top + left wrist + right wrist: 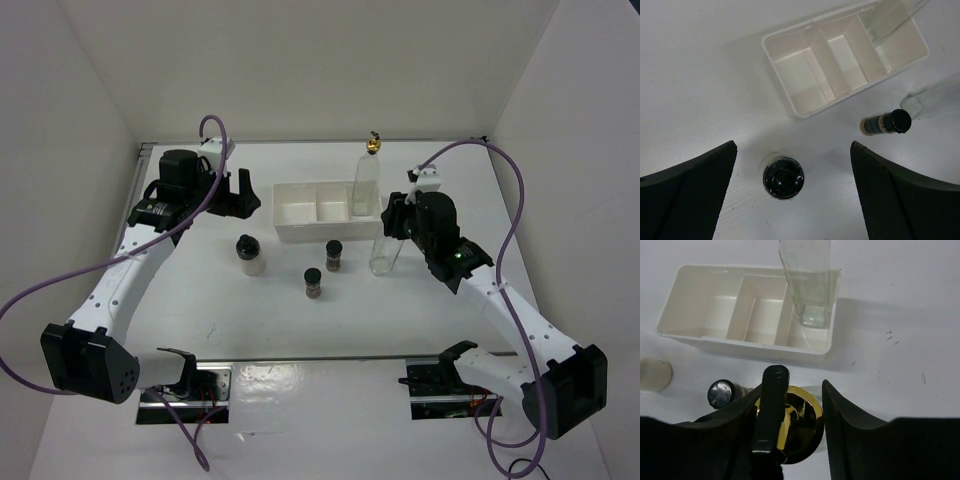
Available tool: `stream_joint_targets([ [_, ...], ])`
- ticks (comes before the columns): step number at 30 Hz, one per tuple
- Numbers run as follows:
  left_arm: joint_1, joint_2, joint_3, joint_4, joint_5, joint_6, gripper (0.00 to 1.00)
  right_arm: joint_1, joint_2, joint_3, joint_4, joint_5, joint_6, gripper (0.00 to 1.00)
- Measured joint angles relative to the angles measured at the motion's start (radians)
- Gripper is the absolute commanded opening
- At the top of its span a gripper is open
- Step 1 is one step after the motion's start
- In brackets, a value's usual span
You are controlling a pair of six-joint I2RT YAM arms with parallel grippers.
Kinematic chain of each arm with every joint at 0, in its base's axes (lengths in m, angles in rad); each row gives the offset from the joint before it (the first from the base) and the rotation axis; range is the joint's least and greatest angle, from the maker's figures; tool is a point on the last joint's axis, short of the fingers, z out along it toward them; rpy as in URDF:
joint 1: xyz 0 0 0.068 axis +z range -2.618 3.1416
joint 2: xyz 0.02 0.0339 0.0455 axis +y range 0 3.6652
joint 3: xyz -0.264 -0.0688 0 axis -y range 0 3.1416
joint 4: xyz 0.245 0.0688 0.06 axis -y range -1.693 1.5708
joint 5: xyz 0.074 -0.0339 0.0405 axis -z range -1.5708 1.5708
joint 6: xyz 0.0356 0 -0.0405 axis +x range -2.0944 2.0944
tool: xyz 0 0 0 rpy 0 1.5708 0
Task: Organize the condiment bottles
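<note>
right jaws are pinching the gold pourer top (800, 421) of the tall glass bottle (385, 250) on the desk (220, 312) by the tray's (285, 232) near right corner, left jaws hanging open over the whitish jar (251, 257); gripping that high, it's risking swinging into the trayed bottle (365, 185).

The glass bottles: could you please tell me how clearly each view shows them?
Top external: tray bottle and gripped bottle are clearly outlined. Left wrist: both are faint, see-through smears against white. Right wrist: the gripped bottle's gold top is crisp, its body mostly hidden.
</note>
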State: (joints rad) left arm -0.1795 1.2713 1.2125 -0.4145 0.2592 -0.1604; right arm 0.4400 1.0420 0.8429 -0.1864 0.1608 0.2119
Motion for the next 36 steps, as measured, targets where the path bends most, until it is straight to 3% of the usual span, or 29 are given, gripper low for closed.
stream_joint_targets([
  [4, 0.000, 0.000, 0.000, 0.000, 0.000, 0.000, 1.00, -0.001, 0.000, 0.004, 0.002, 0.013, -0.018, 0.35],
  [8, 0.000, 0.000, 0.000, 0.000, -0.002, 0.000, 1.00, 0.003, 0.006, 0.018, -0.018, 0.008, -0.026, 0.16],
  [12, 0.000, 0.000, 0.000, 0.000, -0.004, 0.000, 1.00, 0.003, 0.014, 0.053, -0.064, 0.021, -0.048, 0.04],
  [27, 0.000, 0.000, 0.000, 0.000, -0.005, 0.000, 1.00, 0.003, 0.007, 0.247, -0.117, 0.068, -0.111, 0.00],
  [36, 0.000, 0.006, 0.000, 0.001, -0.005, 0.000, 1.00, 0.003, 0.097, 0.417, -0.097, 0.072, -0.139, 0.00],
])
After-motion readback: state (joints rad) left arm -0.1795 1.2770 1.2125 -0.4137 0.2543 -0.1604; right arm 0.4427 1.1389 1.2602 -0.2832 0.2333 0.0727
